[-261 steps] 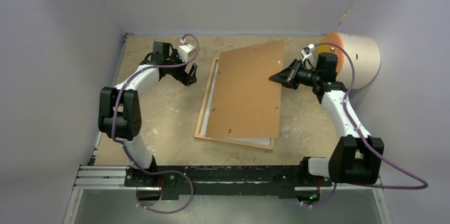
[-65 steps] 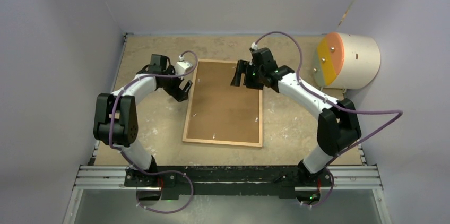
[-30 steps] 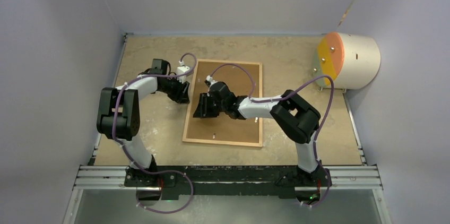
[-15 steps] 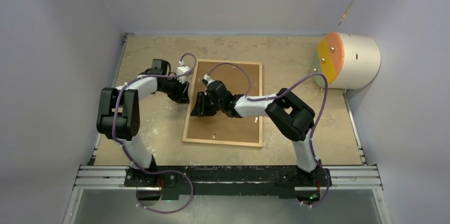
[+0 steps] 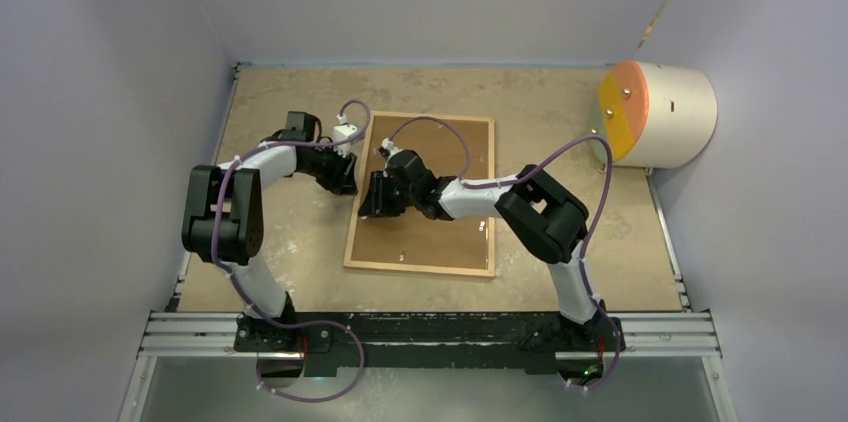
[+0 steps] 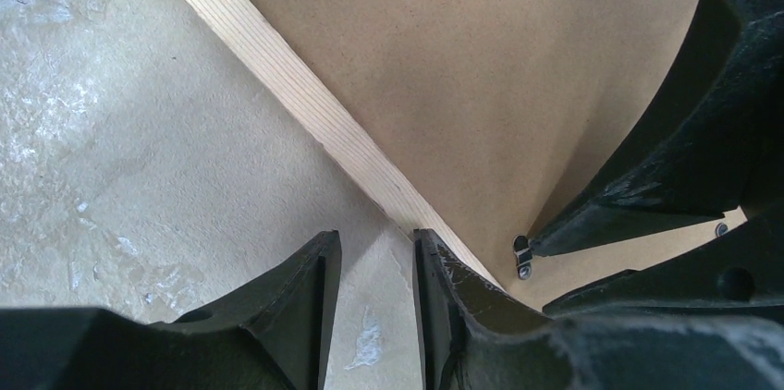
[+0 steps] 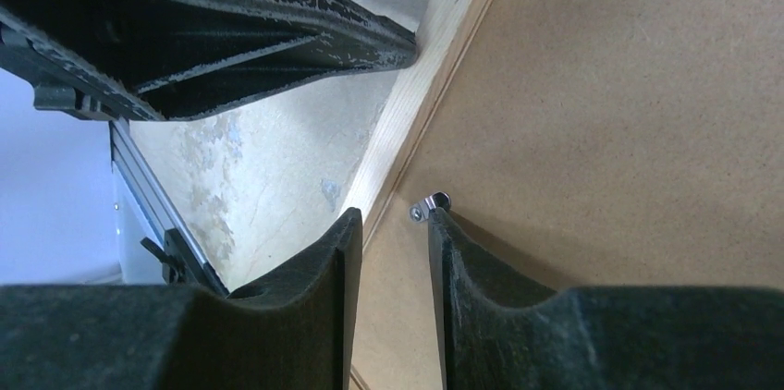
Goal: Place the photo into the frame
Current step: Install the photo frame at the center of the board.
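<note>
Top view: the frame (image 5: 420,268) lies face down in the middle of the surface (image 5: 290,242), with the brown backing board (image 5: 440,227) seated inside its strips. The photo is not visible; we judge it sits under the board but cannot confirm. The left fingers (image 5: 344,176) sit just outside the frame's left strip, and the right fingers (image 5: 372,204) are over the board at that same edge. The contents of the drum (image 5: 670,112) at far right are hidden. Left wrist view: the left fingers are narrowly parted and hold nothing, one tip touching the strip. A small metal tab (image 6: 522,256) lies at the opposing tip. Right wrist view: the right fingers are narrowly parted and empty, one tip at the tab. Risks we note: a tip slipping off the tab leaves the board unlocked; a sideways push shifts the frame if it is poorly braced; the fingers, so near, could collide.
</note>
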Tool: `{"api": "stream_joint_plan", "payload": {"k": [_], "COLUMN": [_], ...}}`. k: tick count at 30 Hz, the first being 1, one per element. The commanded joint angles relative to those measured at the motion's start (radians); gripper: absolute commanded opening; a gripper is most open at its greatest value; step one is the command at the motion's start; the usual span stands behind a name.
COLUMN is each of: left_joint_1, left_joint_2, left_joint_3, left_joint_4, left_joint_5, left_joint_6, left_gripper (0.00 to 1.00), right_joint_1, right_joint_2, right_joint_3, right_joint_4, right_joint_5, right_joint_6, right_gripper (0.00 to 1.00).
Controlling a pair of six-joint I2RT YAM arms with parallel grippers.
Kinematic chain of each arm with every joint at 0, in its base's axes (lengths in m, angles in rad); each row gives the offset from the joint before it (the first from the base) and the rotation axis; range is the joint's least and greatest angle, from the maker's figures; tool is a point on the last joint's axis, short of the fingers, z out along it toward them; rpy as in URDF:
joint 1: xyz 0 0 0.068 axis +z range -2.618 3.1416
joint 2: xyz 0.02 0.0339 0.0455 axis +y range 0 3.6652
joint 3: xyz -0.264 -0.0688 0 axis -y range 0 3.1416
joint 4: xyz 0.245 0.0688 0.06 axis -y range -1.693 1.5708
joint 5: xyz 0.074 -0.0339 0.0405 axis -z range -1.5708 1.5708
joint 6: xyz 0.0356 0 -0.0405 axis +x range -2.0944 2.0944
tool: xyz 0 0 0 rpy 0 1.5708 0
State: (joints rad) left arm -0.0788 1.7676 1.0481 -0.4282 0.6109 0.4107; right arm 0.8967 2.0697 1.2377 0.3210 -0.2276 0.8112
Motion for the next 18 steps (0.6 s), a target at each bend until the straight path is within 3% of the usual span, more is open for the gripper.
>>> {"api": "stream_joint_plan", "payload": {"k": [1, 18], "left_joint_1": [0.005, 0.005], "left_joint_2": [-0.011, -0.006], "left_joint_3": [-0.024, -0.028], "left_joint_4": [0.028, 0.025], "left_joint_5": [-0.011, 0.001], "left_joint_6": [0.014, 0.026], "left_gripper": [0.36, 0.31], "right_joint_1": [0.006, 0.005], "right_joint_2": [0.027, 0.075], "right_joint_3": [0.039, 0.09], "right_joint_4": [0.012, 0.01], "right_joint_5": [0.001, -0.117], "right_joint_6": [-0.009, -0.026], "right_gripper": [0.35, 0.35]}}
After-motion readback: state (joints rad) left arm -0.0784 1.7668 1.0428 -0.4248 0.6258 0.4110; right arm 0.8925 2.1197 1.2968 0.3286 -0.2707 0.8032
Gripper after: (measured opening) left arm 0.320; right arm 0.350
